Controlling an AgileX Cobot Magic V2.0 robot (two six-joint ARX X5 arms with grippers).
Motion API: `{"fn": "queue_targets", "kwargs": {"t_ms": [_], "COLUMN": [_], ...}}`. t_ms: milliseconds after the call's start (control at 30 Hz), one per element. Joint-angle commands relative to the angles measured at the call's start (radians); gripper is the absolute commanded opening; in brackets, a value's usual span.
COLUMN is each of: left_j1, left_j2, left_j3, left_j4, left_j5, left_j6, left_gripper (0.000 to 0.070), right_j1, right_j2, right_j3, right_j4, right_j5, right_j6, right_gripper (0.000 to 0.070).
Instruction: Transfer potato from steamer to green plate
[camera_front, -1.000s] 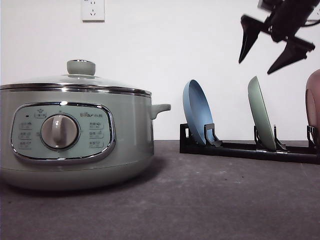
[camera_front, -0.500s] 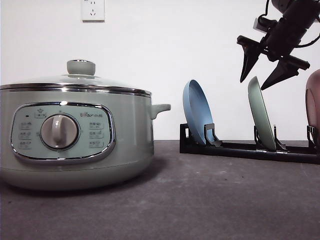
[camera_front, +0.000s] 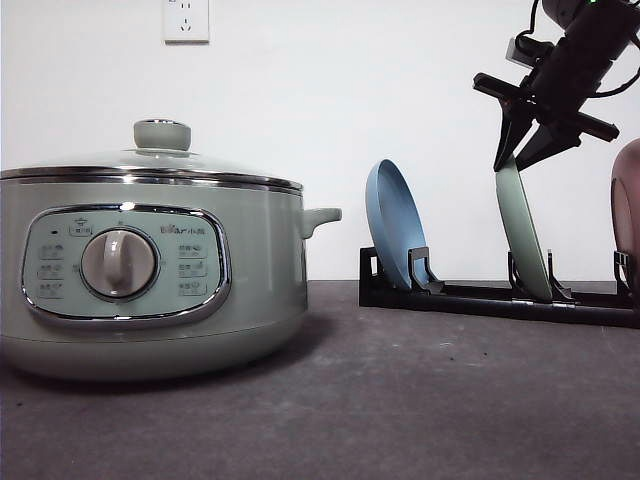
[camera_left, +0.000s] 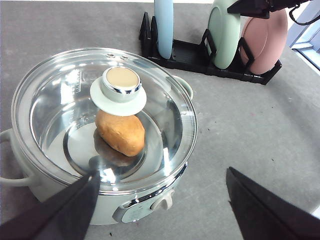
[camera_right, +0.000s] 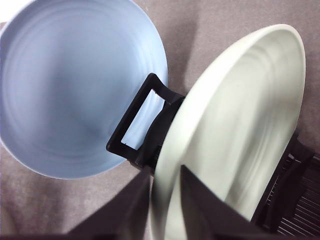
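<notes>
Left wrist view shows the potato (camera_left: 120, 132) lying on the floor of the steamer (camera_left: 100, 135), under the closed glass lid (camera_left: 60, 100) with its round knob (camera_left: 119, 84) directly above it. The left gripper (camera_left: 160, 200) hangs over the near edge of the steamer with its fingers spread wide and nothing between them.

Beyond the steamer, a black rack (camera_front: 480, 295) holds three plates on edge. The right gripper (camera_front: 530, 155) is at the top rim of the green plate (camera_front: 522, 235), its two fingers set on either side of the rim and gripping the plate. To one side of that gripper stands the blue plate (camera_front: 393, 222), to the other the pink plate (camera_front: 627, 205).

Everything rests on a dark grey table (camera_front: 400, 400). Behind it is a plain white wall (camera_front: 330, 90) with a socket (camera_front: 186, 20) high above the steamer.
</notes>
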Motion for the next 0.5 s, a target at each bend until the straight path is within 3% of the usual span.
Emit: {"fn": "queue_targets", "kwargs": {"t_ms": [0, 467], "left_j1": [-0.002, -0.002], "left_j2": [0.004, 0.004], "left_j3": [0.021, 0.021], "left_j4": [0.010, 0.010], "left_j5": [0.005, 0.005], "left_j6": [0.002, 0.002], "left_gripper": [0.0515, 0.0515], "right_j1": [0.003, 0.003], "right_j2": [0.017, -0.028], "right_j3": [0.027, 0.043], "right_j4": [0.006, 0.076], "right_j5": [0.001, -0.087], "right_j6": [0.008, 0.059], "right_gripper": [0.0015, 0.0009]}}
